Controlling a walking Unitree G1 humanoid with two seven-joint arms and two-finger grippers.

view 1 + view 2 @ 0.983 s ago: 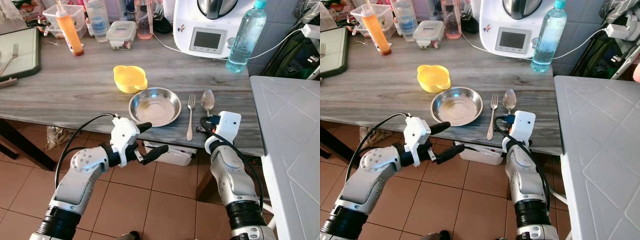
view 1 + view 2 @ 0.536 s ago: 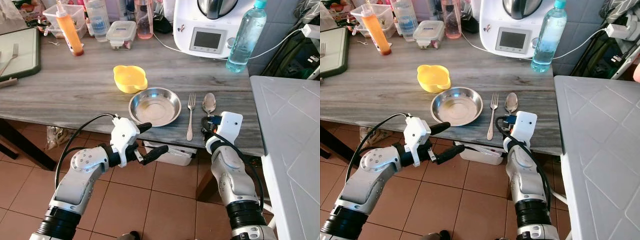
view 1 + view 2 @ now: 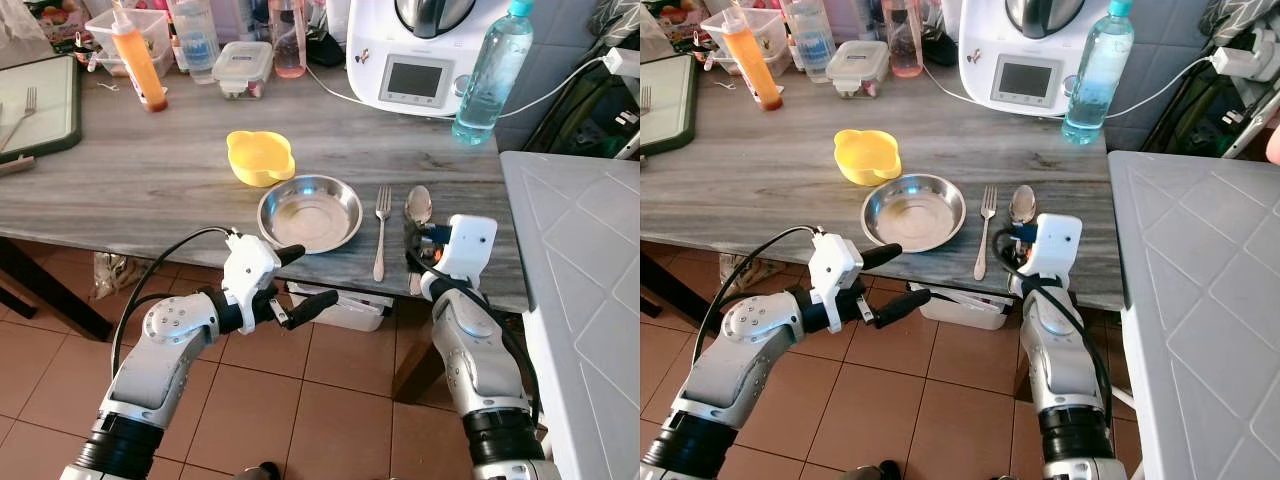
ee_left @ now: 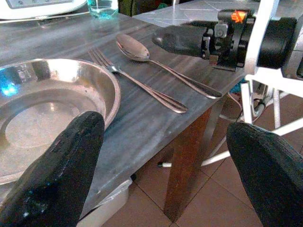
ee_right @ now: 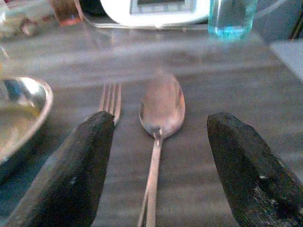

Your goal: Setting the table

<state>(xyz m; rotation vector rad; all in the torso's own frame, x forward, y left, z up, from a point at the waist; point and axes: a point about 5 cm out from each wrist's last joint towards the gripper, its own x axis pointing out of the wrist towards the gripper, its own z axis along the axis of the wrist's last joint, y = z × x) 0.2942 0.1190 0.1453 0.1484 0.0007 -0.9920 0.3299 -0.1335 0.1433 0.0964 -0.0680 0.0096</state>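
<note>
steel bowl (image 3: 310, 212), fork (image 3: 381, 232) and spoon (image 3: 416, 225) side by side on grey wood surface (image 3: 150, 170), right claw (image 5: 156, 175) spread astride spoon handle, left claw (image 3: 297, 276) spread above surface edge, appliance screen unreadable

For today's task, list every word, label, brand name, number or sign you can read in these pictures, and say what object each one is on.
No text can be read here.
White kitchen machine: its screen has marks too small to read.
Orange sauce bottle: no readable label.
Clear water bottle: no label visible.
Lidded container: lid marking too blurred to read.
</note>
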